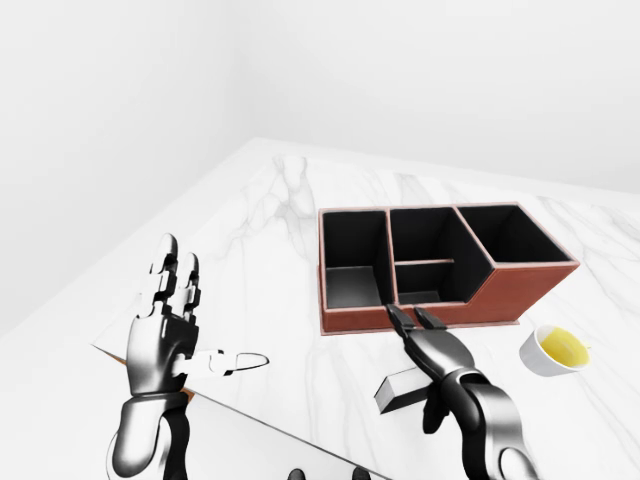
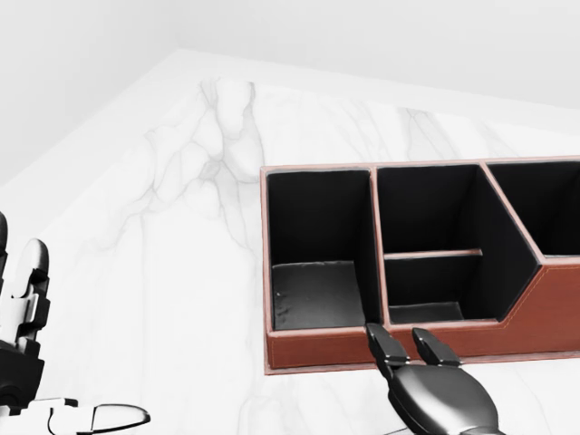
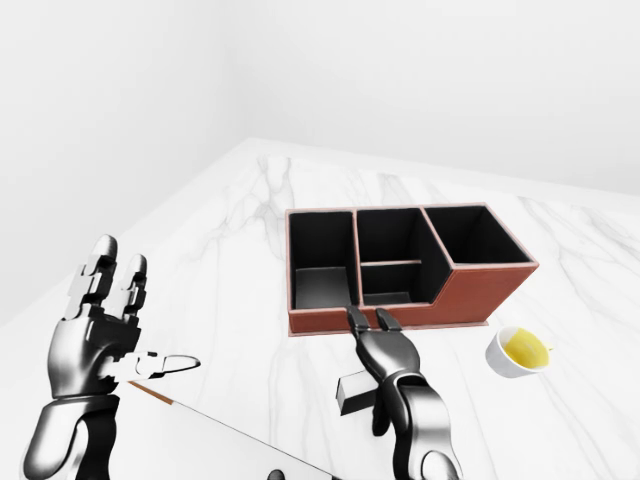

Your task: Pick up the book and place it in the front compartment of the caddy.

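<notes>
My right hand (image 1: 432,345) hovered low over the white marble worktop (image 1: 270,250), its fingers (image 2: 388,349) stretched out flat toward the near wall of the brown caddy (image 1: 505,292), their tips just short of it. It gripped nothing; the fingers were spread and extended, not curled round anything. Just beneath the fingers, to the hand's left, lay a small grey block (image 1: 400,390) on the worktop, which I took to be the book, though it was too small and plain for me to be sure. The caddy's compartments beyond my fingertips were all empty, the low one nearest the fingers included. A white cup (image 1: 553,349) with a yellow inside stood off to the hand's right, well clear. My left hand (image 1: 165,335) was raised far to the left, palm open, fingers upright, holding nothing.

I judged the pick-up not yet done: the hand had overshot the block. The next move called for moving the hand left over it, lowering, and closing the fingers round its sides before lifting toward the caddy.
</notes>
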`<state>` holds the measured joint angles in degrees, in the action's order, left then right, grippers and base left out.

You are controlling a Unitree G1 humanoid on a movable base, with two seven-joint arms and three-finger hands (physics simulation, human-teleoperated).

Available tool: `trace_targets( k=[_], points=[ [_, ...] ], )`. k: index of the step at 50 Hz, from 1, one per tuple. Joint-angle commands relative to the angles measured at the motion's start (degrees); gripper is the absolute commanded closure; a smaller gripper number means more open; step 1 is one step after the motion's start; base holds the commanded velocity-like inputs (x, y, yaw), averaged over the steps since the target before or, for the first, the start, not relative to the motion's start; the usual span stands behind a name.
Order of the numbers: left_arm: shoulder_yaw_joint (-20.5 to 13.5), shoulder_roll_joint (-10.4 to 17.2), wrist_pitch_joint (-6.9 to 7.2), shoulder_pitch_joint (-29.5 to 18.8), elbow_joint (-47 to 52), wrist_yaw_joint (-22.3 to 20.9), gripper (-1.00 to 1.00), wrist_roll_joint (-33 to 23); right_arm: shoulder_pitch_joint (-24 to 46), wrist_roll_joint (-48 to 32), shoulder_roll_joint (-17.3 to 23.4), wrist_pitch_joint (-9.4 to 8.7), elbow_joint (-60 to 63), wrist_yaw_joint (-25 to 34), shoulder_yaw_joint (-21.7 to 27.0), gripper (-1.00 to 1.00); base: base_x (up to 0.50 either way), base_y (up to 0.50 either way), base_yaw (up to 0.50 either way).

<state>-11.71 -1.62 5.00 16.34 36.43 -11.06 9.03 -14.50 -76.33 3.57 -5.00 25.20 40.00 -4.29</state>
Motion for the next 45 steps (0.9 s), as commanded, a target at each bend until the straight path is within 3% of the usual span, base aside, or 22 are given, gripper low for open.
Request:
trace_targets(
  k=[1,3,4,5,6,7,31,45],
  points=[
    [0.02,-0.11,0.0,-1.33,-2.82,0.83,-1.0,-0.26,1.91,-1.28,-0.2,0.0,-5.75,0.0,-2.44,-1.0,0.0,0.0,0.0],
    [-0.15,-0.11,0.0,-1.28,-2.58,0.78,-1.0,-0.07,2.17,-1.01,-0.12,0.0,-6.02,0.0,-2.62,-0.98,0.0,0.0,0.0],
    [-0.22,-0.1,0.0,-1.38,-2.63,0.78,-1.0,-0.06,2.2,-0.84,0.04,0.0,-6.38,0.0,-2.63,-0.66,0.0,0.0,0.0],
    [-0.21,-0.09,0.0,-1.5,-2.76,0.82,-1.0,-0.12,2.08,-0.73,0.12,0.0,-6.29,0.0,-2.65,-0.22,0.0,0.0,0.0],
    [-0.2,-0.08,0.0,-1.58,-2.8,0.84,-1.0,-0.14,1.94,-0.67,0.17,0.0,-6.07,0.0,-2.7,0.86,0.0,0.0,0.0],
    [-0.21,-0.07,0.0,-1.58,-2.75,0.84,-1.0,-0.12,1.89,-0.56,0.17,0.0,-5.94,0.0,-2.72,1.0,0.0,0.0,0.0],
    [-0.3,-0.19,0.0,-1.54,-2.3,0.81,-1.0,-0.1,2.06,0.72,0.48,0.0,-5.36,0.0,-2.59,1.0,0.0,0.0,0.0],
    [-0.42,-0.29,0.0,-1.18,-1.82,0.67,-1.0,0.05,4.08,-1.15,-0.95,0.0,5.81,0.0,-2.27,1.0,0.0,0.0,0.0]
  ],
)
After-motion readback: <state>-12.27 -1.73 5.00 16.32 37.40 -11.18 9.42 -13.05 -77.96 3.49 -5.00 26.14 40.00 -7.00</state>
